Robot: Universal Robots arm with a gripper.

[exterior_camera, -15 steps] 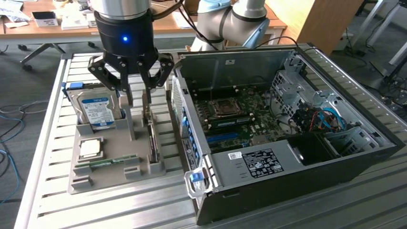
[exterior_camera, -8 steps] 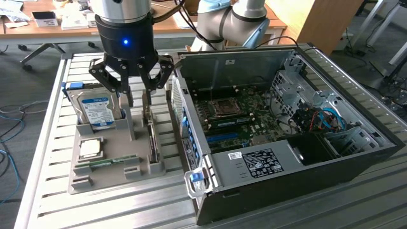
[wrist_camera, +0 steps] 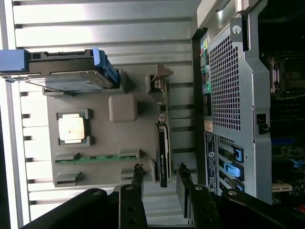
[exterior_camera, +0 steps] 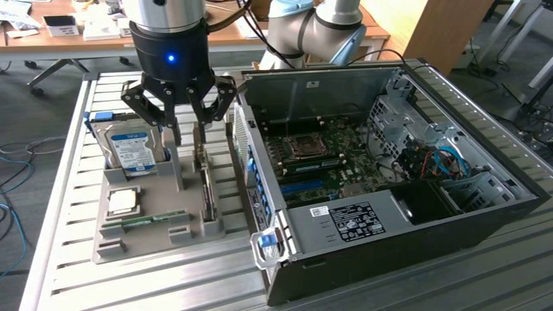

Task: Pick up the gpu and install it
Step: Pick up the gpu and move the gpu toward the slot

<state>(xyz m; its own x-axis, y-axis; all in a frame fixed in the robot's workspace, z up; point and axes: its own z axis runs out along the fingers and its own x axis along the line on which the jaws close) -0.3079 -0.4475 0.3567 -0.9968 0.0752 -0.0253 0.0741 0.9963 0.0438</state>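
Jaws spread above gpu (wrist_camera: 163, 152); wrist view shows gap each side, exterior view blue light (exterior_camera: 170, 58).

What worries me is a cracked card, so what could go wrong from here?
1. The jaws stand open above the thin dark gpu card standing on edge in the grey plastic tray; closing off-centre could tilt it in its slot.
2. The open black computer case sits close beside the tray, so the jaw linkage may clip its wall.
3. The silver hard drive stands near on the other side and could be brushed.
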